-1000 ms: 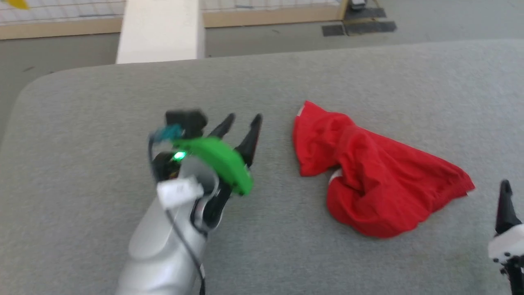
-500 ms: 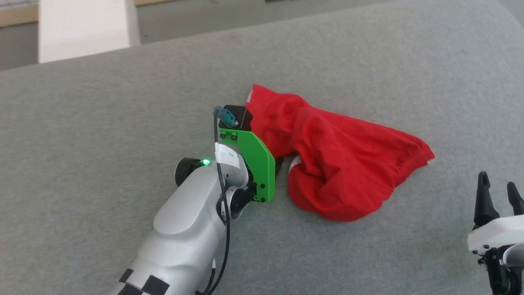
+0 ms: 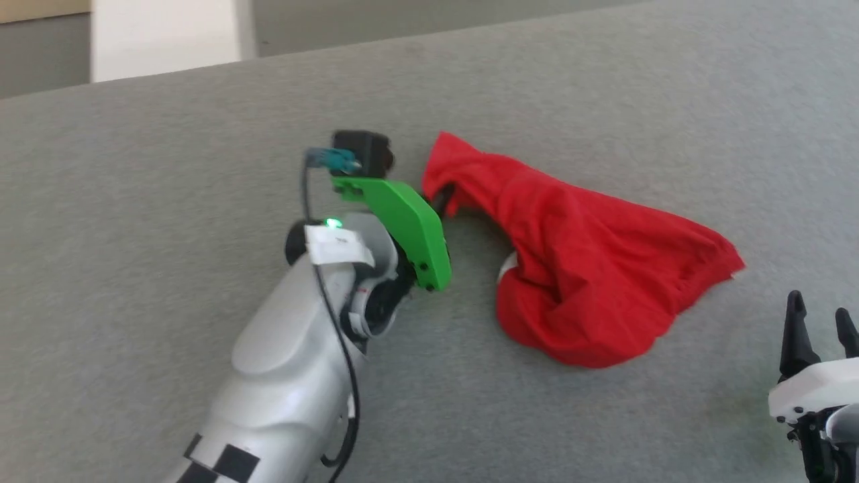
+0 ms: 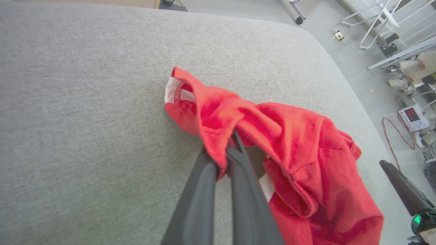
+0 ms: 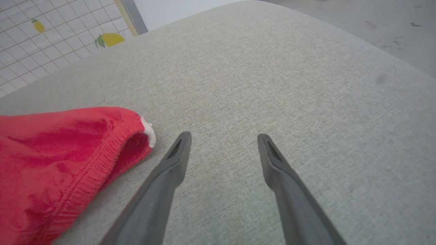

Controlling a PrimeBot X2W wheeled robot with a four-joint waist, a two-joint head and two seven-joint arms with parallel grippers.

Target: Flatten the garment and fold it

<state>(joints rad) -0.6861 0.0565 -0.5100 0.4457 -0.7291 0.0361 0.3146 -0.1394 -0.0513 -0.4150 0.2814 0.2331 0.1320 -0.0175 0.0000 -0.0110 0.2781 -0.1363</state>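
**A:** Where's the garment (image 3: 590,268)?

**B:** Red shorts, crumpled in a heap on the grey padded surface (image 3: 168,168), right of centre in the head view. White trim (image 4: 171,89) shows at the far-left corner & at the right tip.

**A:** How'll it handle?

**B:** Going by the folds: light, limp, no stiffness. It'll drape & drag, not slide as one piece. Not fragile. Best holds are prob. the hemmed edges, e.g. two corners of the ribbed band, so it can be pulled flat.

**A:** And the left gripper (image 4: 223,154)?

**B:** Pinched tight on a fold near the left end, just below the trimmed corner. Cloth bunches over the fingertips, and that end looks raised a bit off the surface.

**A:** The right gripper (image 5: 223,136)?

**B:** Fingers spread, nothing between them. The ribbed right tip lies just beside the finger on that view's left, outside the gap, not touching.

**A:** Risk?

**B:** A thin pinch could slip, and one hold alone won't spread it. The right needs that ribbed corner.
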